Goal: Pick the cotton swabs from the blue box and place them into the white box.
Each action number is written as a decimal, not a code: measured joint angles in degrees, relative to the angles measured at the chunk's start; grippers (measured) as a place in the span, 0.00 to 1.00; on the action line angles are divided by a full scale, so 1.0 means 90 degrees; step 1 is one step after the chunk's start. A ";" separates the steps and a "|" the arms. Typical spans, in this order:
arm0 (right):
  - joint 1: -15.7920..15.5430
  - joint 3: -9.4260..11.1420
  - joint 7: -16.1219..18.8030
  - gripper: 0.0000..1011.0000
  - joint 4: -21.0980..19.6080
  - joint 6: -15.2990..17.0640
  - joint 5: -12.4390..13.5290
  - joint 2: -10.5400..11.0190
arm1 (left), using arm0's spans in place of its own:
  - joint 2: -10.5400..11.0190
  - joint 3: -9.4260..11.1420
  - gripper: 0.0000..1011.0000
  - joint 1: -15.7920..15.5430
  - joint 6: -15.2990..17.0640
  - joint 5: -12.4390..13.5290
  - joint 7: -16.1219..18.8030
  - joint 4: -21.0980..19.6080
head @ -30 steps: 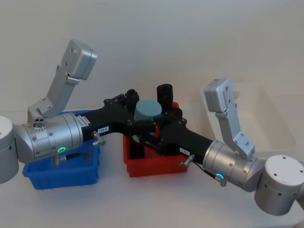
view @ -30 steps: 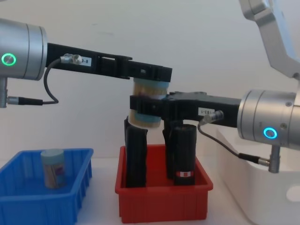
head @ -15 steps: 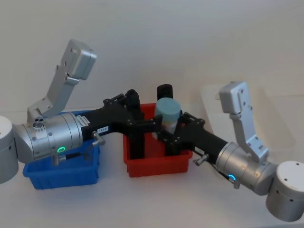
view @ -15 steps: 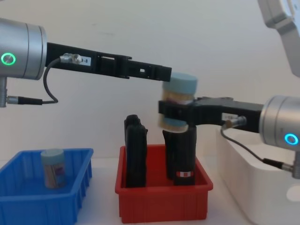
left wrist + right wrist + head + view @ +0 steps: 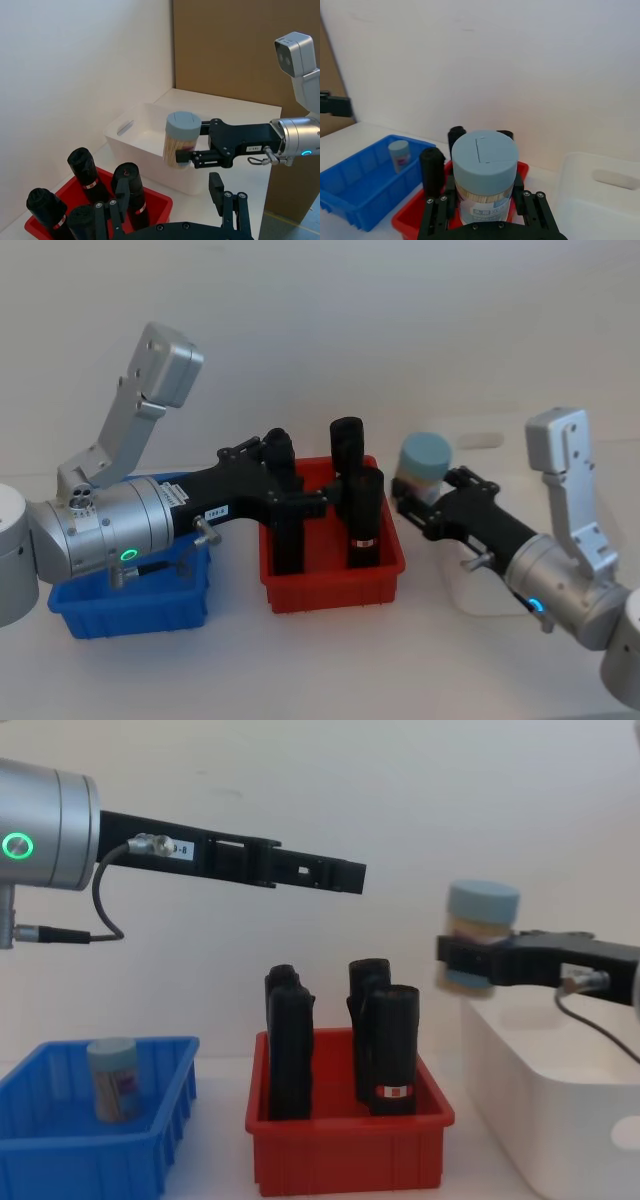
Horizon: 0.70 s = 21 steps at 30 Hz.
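Chest view: blue box [image 5: 160,1125] holds one jar [image 5: 112,1078]; right pincer [image 5: 472,964] clasps a second jar [image 5: 483,907].

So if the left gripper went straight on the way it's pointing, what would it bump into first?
Probably the cotton swab jar held in the right gripper. The open left gripper sits slightly higher in the chest view, so it might skim over the lid. Depth is hard to judge.

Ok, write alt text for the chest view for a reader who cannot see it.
The right gripper holds a jar of cotton swabs upright over the left end of the white box. The left gripper reaches out empty above a red bin of black rolls, and another jar stands in the blue box.
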 joint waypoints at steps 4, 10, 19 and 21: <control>-0.0017 0.0089 -0.0225 0.63 0.0070 -0.0018 0.0029 0.0067 | 0.0000 0.0000 0.99 0.0000 0.0000 0.0000 0.0001 0.0000; 0.0006 0.0245 -0.0606 0.63 0.0300 -0.0024 0.0064 0.0158 | 0.0000 0.0001 0.99 0.0000 0.0000 0.0000 0.0000 0.0000; 0.0218 0.0425 -0.0890 0.63 0.0941 0.0042 0.0093 0.0211 | 0.0000 0.0000 0.99 0.0000 0.0000 0.0000 0.0001 0.0000; 0.0256 0.0444 -0.0892 0.63 0.1044 0.0051 0.0097 0.0212 | 0.0000 0.0000 0.99 0.0000 0.0000 0.0000 0.0001 0.0000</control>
